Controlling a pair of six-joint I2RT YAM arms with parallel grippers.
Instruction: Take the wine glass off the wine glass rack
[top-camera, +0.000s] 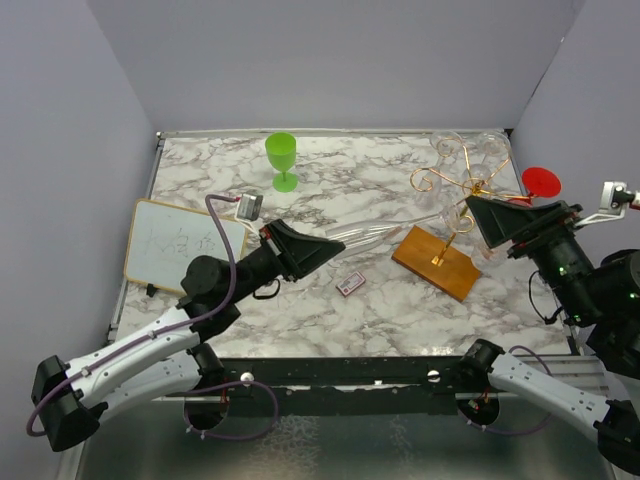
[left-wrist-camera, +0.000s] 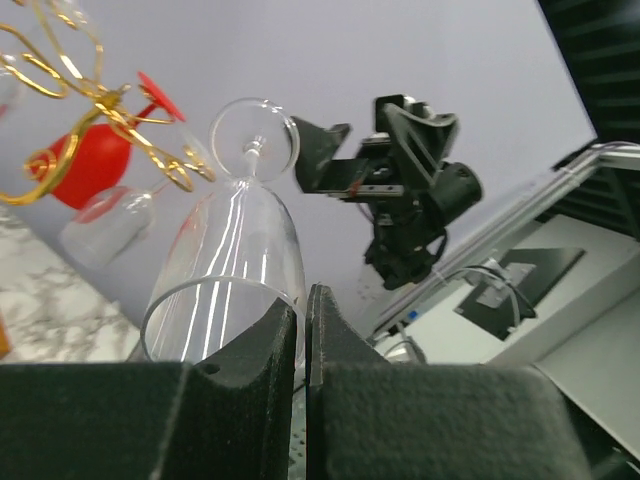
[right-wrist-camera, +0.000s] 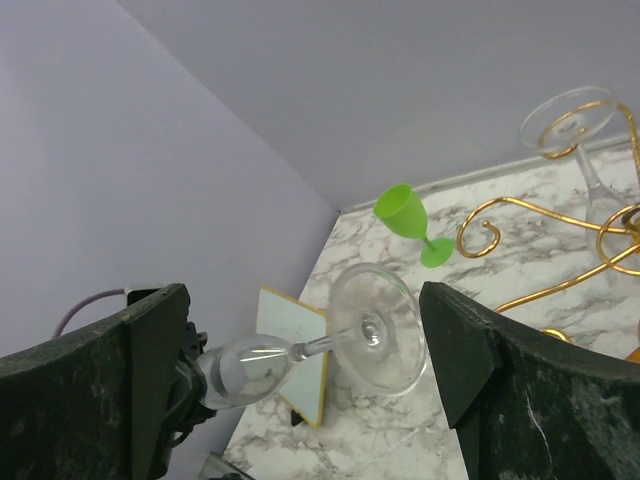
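Left hand (left-wrist-camera: 303, 305) is pinched shut on the bowl rim of the wine glass (left-wrist-camera: 235, 250). The glass lies near horizontal above the surface (top-camera: 400, 310), off the wine glass rack (top-camera: 437, 262) but close beside its gold scrolls, with its foot pointing at your right hand (right-wrist-camera: 302, 310). Right hand gapes wide, one finger either side of the foot, no contact visible.

Judgement: the glass is light, rigid, slick and brittle, and a thin rim pinched on one wall may crack or swivel. You would get better purchase on the stem, just beneath the bowl. Close gently.

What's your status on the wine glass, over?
Left jaws shut on wine glass rim. Right jaws open, foot between them. Glass off rack; wires close by.
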